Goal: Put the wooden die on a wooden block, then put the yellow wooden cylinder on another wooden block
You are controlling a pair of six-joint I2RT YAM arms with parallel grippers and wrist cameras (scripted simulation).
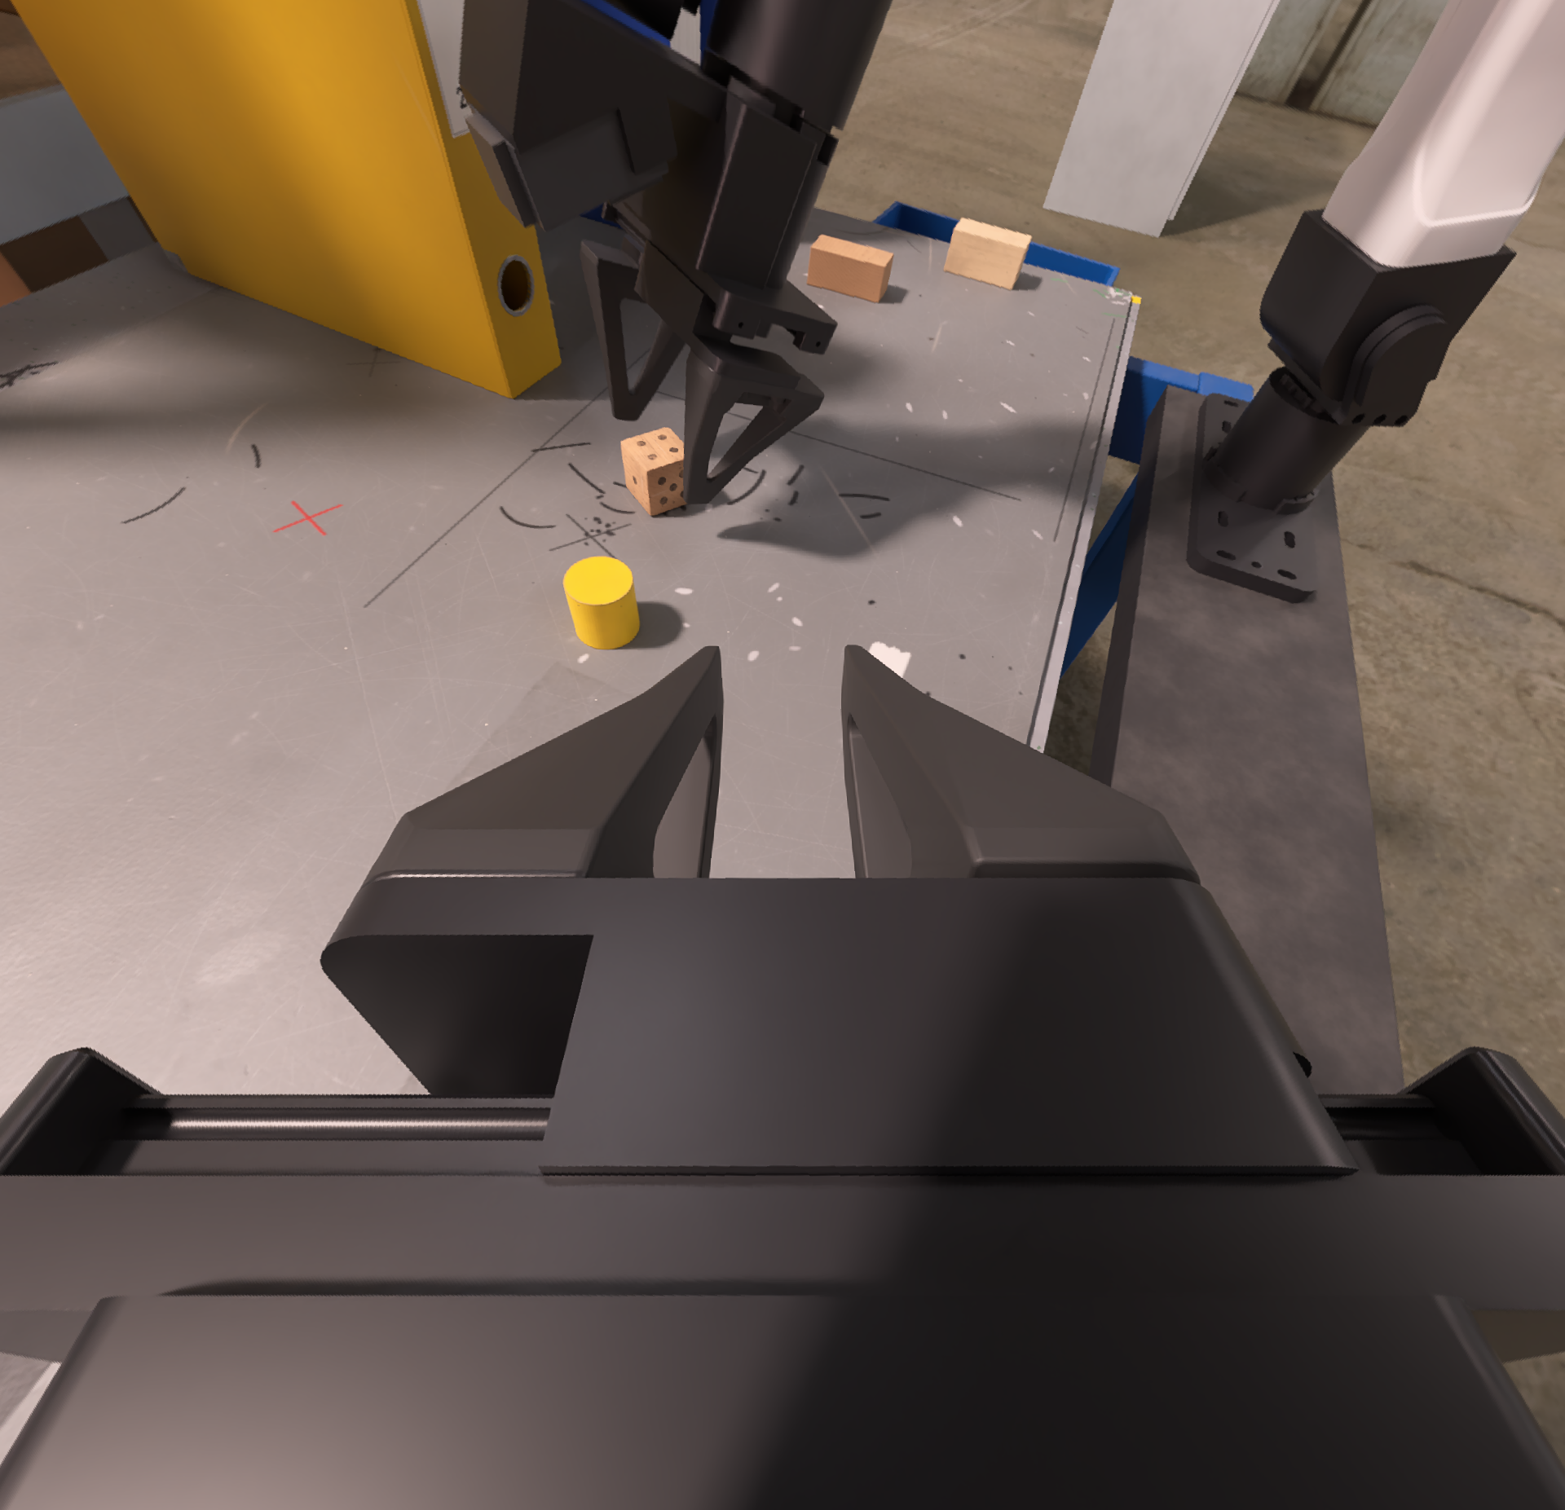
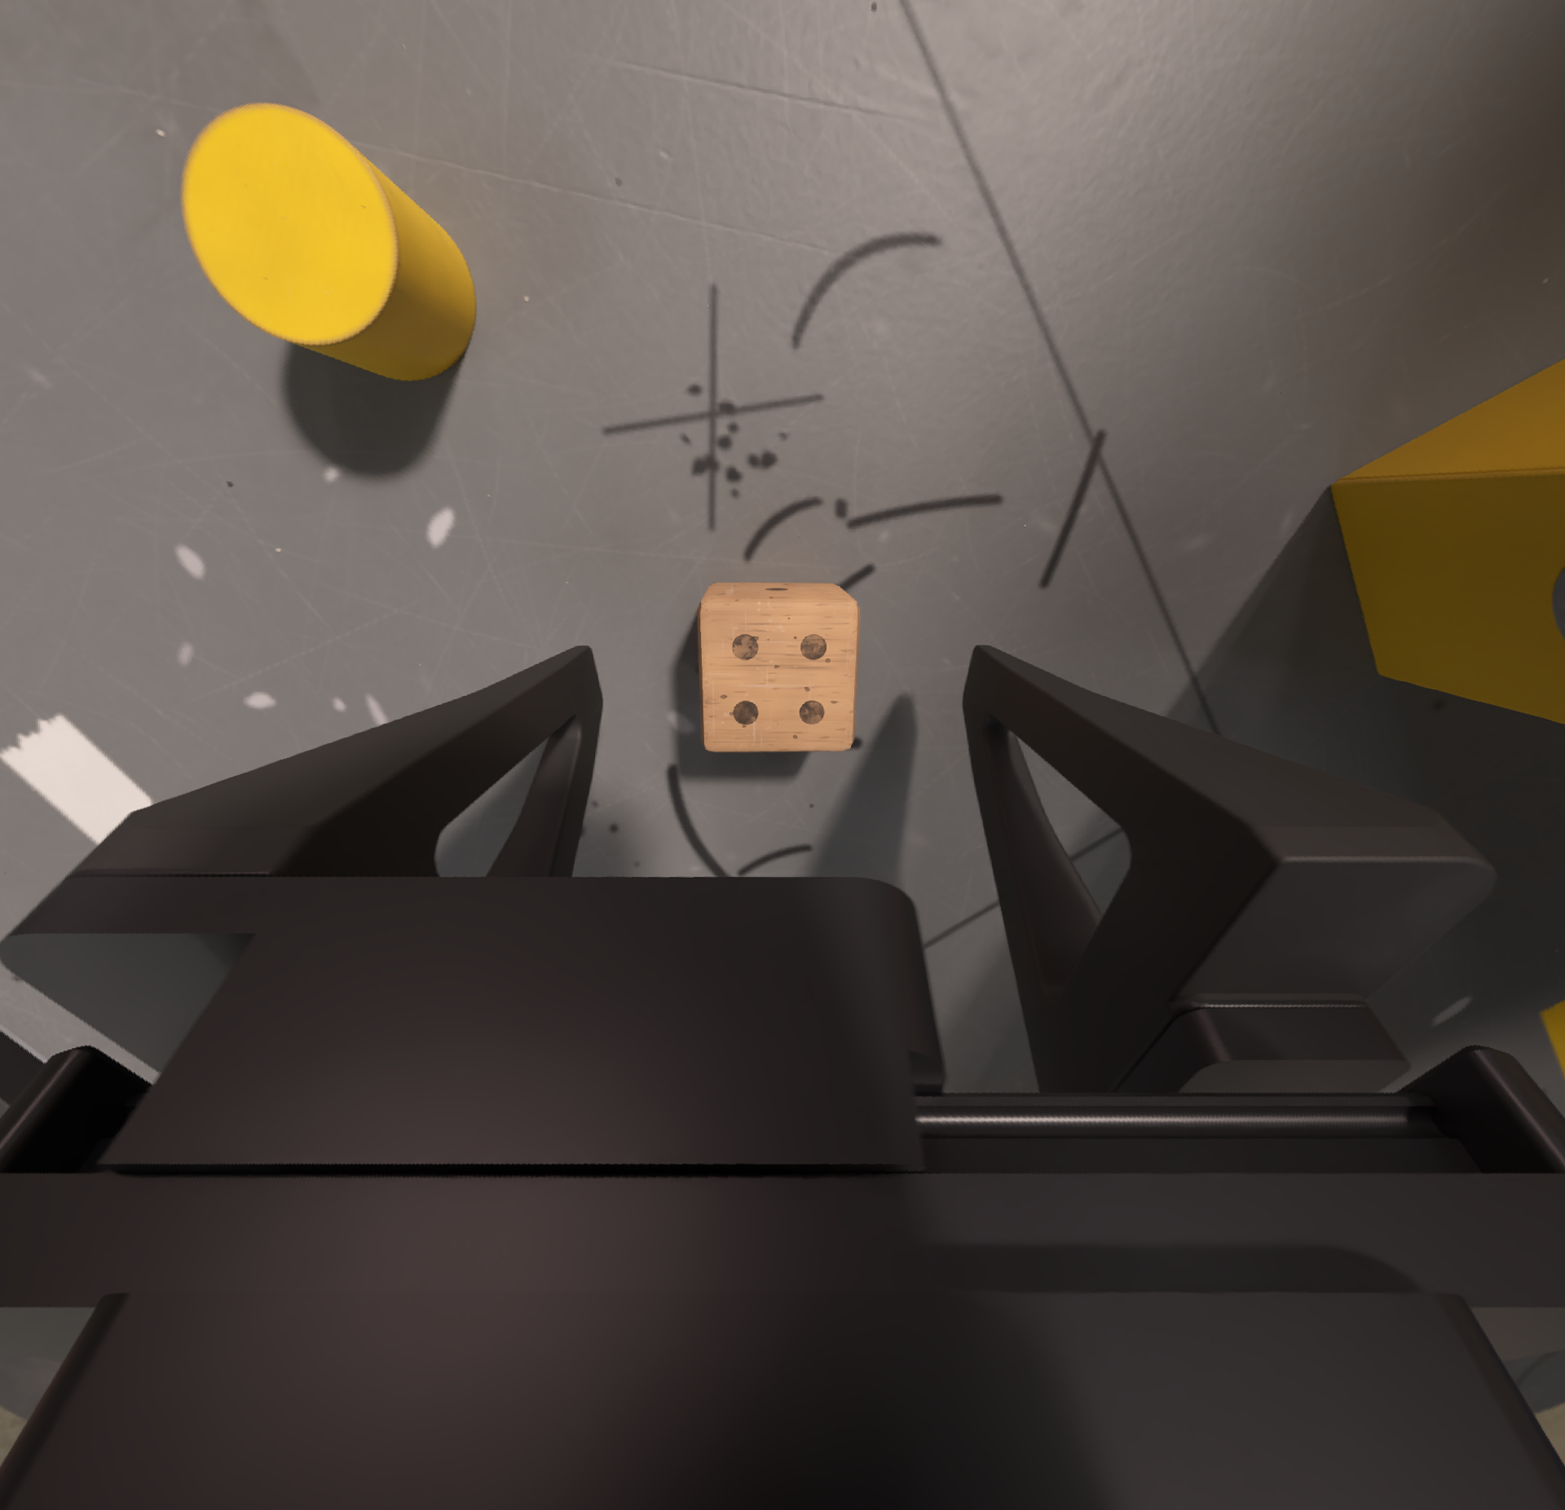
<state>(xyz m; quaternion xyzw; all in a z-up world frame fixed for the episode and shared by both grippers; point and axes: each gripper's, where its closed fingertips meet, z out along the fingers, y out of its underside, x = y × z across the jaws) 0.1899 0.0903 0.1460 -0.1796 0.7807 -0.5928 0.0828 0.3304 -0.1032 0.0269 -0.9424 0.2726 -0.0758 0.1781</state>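
The wooden die (image 2: 777, 667) sits on the grey table, four pips facing the right wrist camera. My right gripper (image 2: 779, 665) is open and low over it, a finger on each side with a gap to both. In the left wrist view the die (image 1: 652, 470) lies between the right gripper's fingers (image 1: 703, 453). The yellow cylinder (image 1: 601, 601) stands upright a little in front of the die and also shows in the right wrist view (image 2: 313, 233). My left gripper (image 1: 783, 665) is open and empty, just right of the cylinder. A brown block (image 1: 849, 267) and a pale block (image 1: 987, 252) lie at the far right corner.
A large yellow binder (image 1: 296, 140) stands at the back left, close behind the right gripper; its corner shows in the right wrist view (image 2: 1465, 580). The table edge (image 1: 1084, 538) runs along the right, with the right arm's base (image 1: 1253, 496) beyond it.
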